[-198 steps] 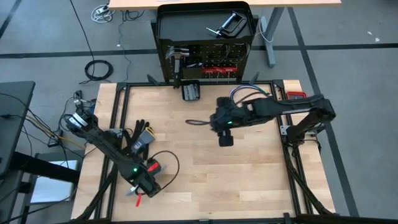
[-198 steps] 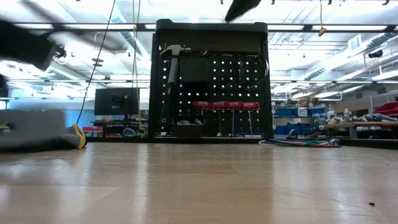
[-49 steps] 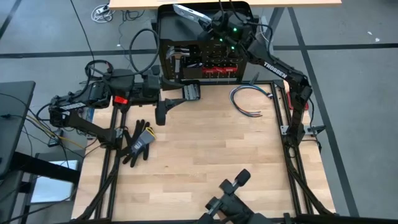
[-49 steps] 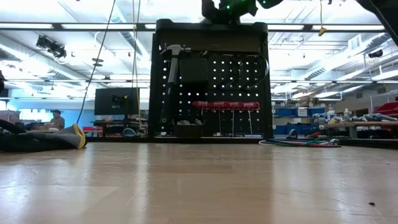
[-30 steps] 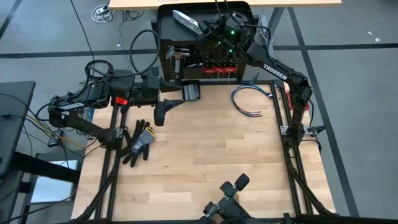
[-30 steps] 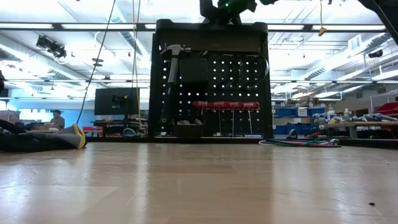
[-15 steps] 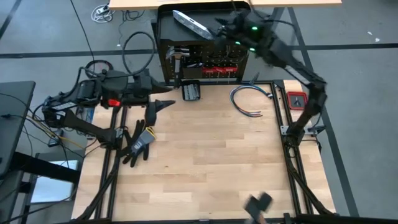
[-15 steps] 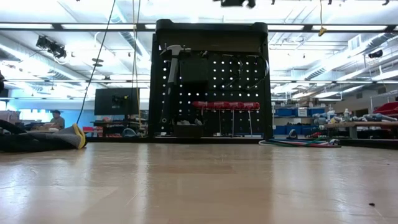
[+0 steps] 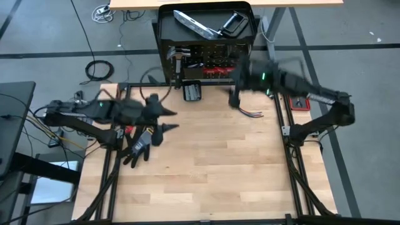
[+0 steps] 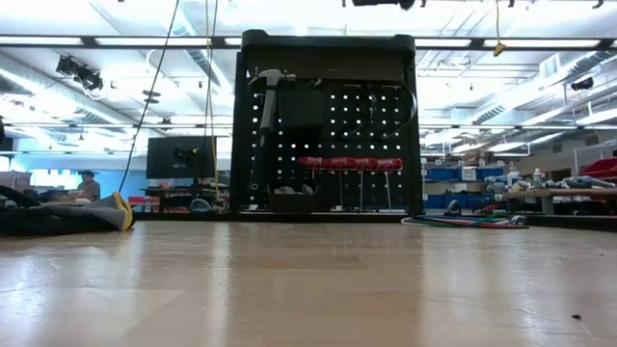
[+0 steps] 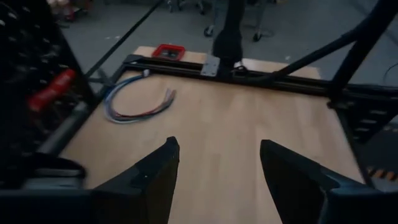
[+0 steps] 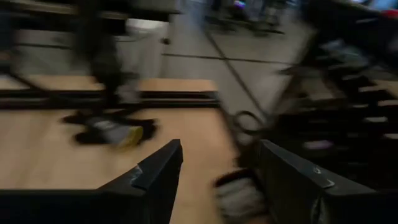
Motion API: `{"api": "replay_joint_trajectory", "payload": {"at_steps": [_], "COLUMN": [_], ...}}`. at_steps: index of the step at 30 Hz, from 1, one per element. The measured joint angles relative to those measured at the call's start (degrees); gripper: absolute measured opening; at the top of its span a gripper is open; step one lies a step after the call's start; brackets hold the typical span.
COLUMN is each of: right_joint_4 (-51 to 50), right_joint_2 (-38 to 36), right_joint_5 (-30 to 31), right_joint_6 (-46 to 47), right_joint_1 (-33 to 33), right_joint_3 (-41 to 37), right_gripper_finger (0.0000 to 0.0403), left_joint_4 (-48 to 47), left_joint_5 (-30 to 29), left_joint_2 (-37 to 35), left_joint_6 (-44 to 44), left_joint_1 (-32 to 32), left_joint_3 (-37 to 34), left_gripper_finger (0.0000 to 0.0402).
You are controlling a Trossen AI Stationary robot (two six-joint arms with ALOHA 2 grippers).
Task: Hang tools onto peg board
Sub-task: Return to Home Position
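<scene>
1. Two arms hang above the surface (image 9: 219, 169). The left tool (image 9: 167, 120) hovers with its fingers spread wide, holding nothing.
2. Just beside the left tool, a black glove (image 9: 139, 142) lies on the wood.
3. The right tool (image 9: 234, 95) hovers wide and empty, over a cable bundle (image 11: 140, 106).
4. Just beyond the right tool stands the peg board (image 10: 386, 125), where a hammer (image 10: 261, 120) and a row of red-handled drivers (image 10: 349, 163) hang.
5. Farther behind that tool, the tray (image 9: 172, 32) holds a C-clamp (image 9: 233, 22) and a long grey level (image 9: 192, 23).
</scene>
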Motion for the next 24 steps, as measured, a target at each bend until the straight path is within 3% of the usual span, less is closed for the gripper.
{"api": "replay_joint_trajectory", "payload": {"at_steps": [7, 14, 18, 24], "right_joint_4": [29.56, 48.12, 46.45, 33.61], "right_joint_2": [-6.55, -9.76, -15.34, -30.08], "right_joint_5": [-0.2, -0.2, -0.15, -0.13], "right_joint_6": [3.53, 5.75, 8.04, 3.24], "right_joint_1": [12.03, 17.91, 18.25, 18.07], "right_joint_3": [-31.6, -49.58, -52.27, -48.77], "right_gripper_finger": [0.0211, 0.0208, 0.0201, 0.0192], "left_joint_4": [25.01, 44.89, 48.83, 37.37], "left_joint_5": [-2.71, -2.25, -0.51, 0.65], "left_joint_2": [-4.98, -5.04, -7.23, -19.46], "left_joint_6": [-1.12, -0.43, 1.85, 7.08], "left_joint_1": [-6.75, -7.68, -6.08, -3.62], "left_joint_3": [-24.69, -42.34, -45.8, -42.09], "left_gripper_finger": [0.0229, 0.0229, 0.0229, 0.0229]}}
